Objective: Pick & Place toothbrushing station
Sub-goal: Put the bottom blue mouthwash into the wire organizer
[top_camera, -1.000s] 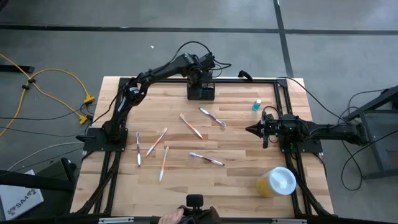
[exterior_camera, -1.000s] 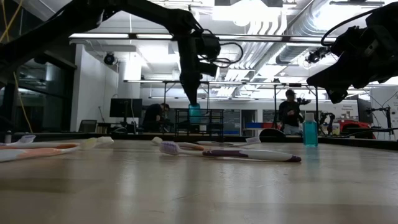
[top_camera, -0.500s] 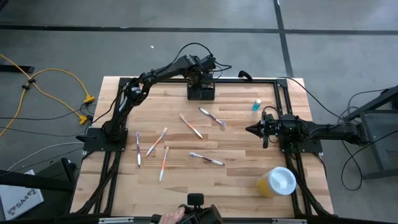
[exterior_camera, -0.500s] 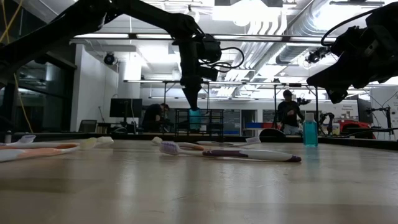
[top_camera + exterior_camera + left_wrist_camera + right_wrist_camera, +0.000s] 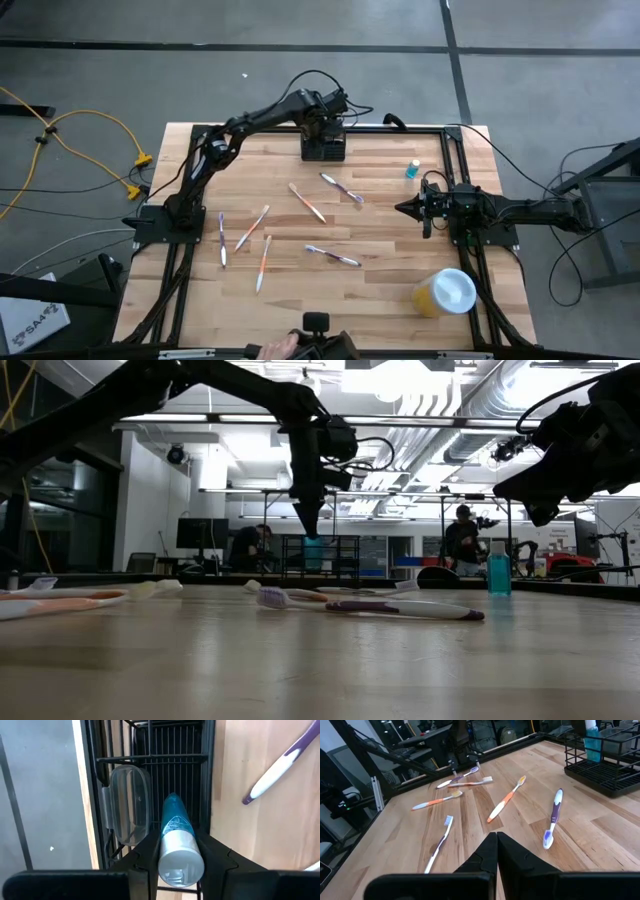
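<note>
The toothbrushing station [image 5: 323, 148], a black wire caddy, stands at the table's far edge, also seen as the caddy [image 5: 175, 750] in the left wrist view and the caddy [image 5: 605, 765] in the right wrist view. A clear plastic holder [image 5: 127, 802] sits in it. My left gripper [image 5: 322, 125] hangs over it, shut on a teal tube [image 5: 174, 827] with a silver end. Several toothbrushes [image 5: 308, 202] lie flat on the wood. My right gripper [image 5: 496, 845] waits shut and bare at the table's right side. My left gripper pinches the teal tube between its two fingers [image 5: 145, 855], just below the tube's silver upper end [image 5: 181, 865]. The fingers point steeply down, along the tube. The tube hangs upright below them, its lower end [image 5: 313, 548] inside the caddy; whether it touches the caddy's floor, I cannot tell.
A small blue bottle [image 5: 413, 170] stands near the right edge. A yellow cup with a white lid [image 5: 447, 292] lies at the near right corner. Black frame rails [image 5: 455, 150] border the table. People stand in the room beyond.
</note>
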Motion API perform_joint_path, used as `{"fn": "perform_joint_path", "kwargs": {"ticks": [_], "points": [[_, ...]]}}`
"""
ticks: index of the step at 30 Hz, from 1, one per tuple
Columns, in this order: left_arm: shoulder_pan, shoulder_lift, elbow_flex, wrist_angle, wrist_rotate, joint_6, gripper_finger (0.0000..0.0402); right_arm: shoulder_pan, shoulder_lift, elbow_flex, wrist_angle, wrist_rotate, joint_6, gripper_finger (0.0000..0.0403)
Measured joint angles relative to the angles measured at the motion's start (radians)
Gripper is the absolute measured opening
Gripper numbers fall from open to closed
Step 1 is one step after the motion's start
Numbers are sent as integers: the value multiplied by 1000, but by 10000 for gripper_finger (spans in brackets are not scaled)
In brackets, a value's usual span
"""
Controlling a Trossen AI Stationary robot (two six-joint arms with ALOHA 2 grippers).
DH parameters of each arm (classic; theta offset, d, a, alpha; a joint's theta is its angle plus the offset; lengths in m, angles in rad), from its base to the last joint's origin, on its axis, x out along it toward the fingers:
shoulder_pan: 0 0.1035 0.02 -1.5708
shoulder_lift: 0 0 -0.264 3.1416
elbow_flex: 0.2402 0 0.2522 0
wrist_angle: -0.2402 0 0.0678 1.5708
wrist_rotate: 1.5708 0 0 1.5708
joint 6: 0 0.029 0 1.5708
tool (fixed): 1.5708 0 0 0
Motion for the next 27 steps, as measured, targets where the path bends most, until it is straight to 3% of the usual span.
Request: {"fn": "perform_joint_path", "kwargs": {"ticks": [27], "points": [[24,36,3,38,13,25,88,0,0,0,0,0,0,2]]}}
